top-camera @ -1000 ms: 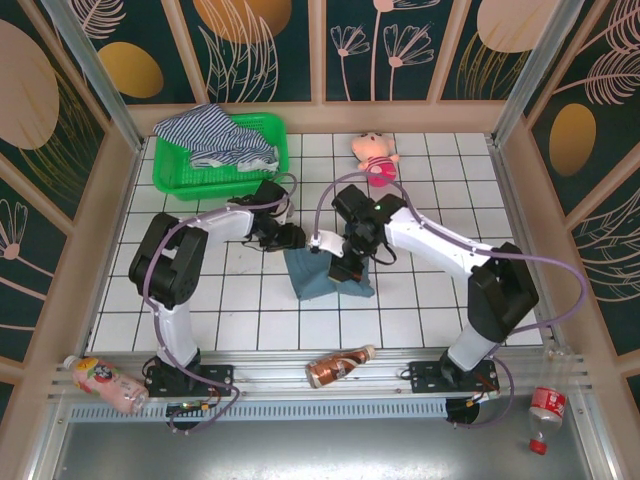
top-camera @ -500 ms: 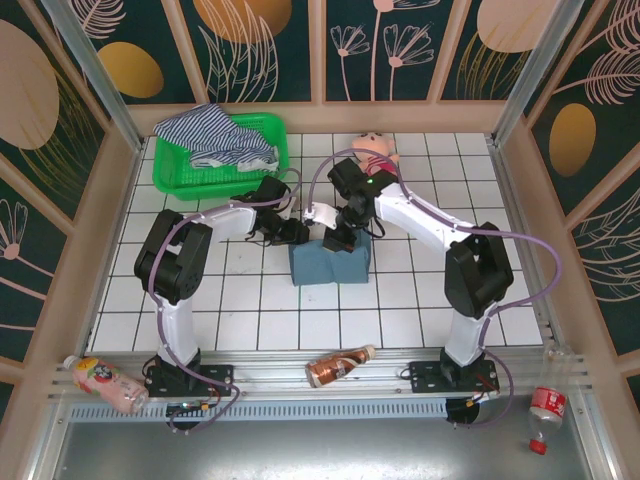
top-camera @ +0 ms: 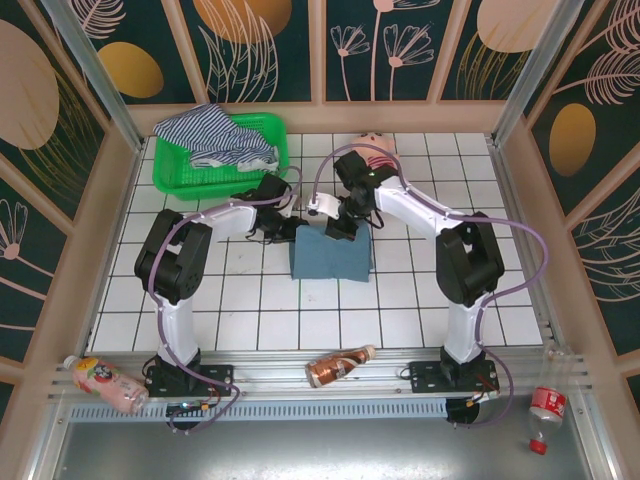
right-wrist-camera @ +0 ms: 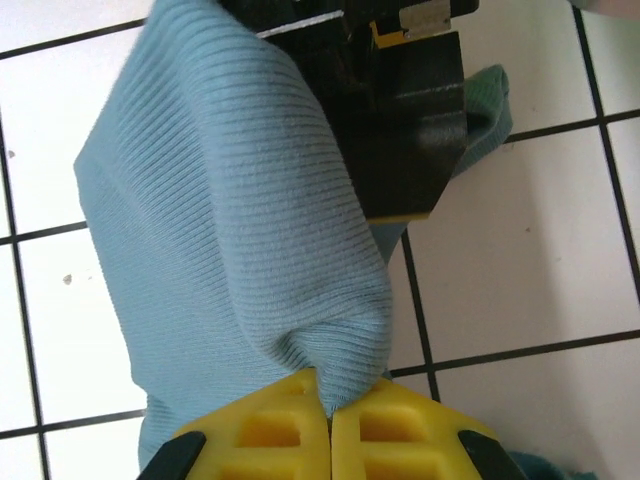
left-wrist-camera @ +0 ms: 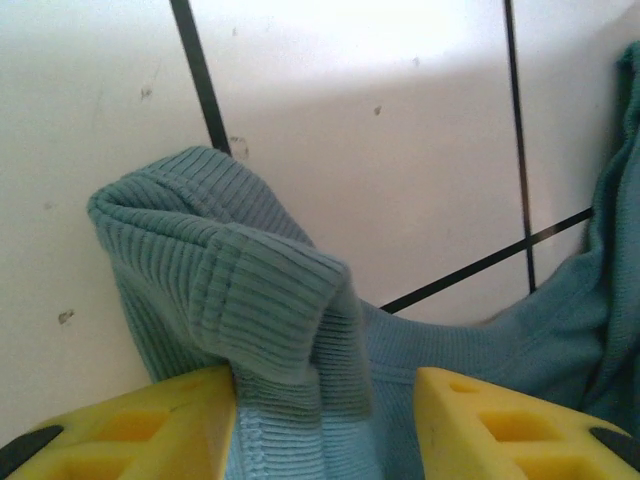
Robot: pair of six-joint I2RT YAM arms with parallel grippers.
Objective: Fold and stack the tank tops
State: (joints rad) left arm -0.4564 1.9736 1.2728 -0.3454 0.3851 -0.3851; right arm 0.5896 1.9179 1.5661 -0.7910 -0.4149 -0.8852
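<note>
teal top (top-camera: 330, 258) lies folded on the table (top-camera: 420, 300), its far edge under both grippers. right gripper (right-wrist-camera: 330, 405) is clamped on a raised fold of it. left gripper (left-wrist-camera: 325, 400) stands parted astride a bunched hem, which touches one finger only. striped top (top-camera: 215, 130) is heaped in the basket (top-camera: 170, 175), well apart.

Teal top (top-camera: 330, 262), ribbed; striped top (top-camera: 212, 128), navy and white; green basket (top-camera: 172, 183); pink doll (top-camera: 376, 145); white table (top-camera: 420, 290), black grid; yellow fingers (right-wrist-camera: 260, 425).

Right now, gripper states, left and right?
Left gripper: open, fold of the teal tank top loose between its jaws.
Right gripper: shut, pinching the teal tank top.
</note>
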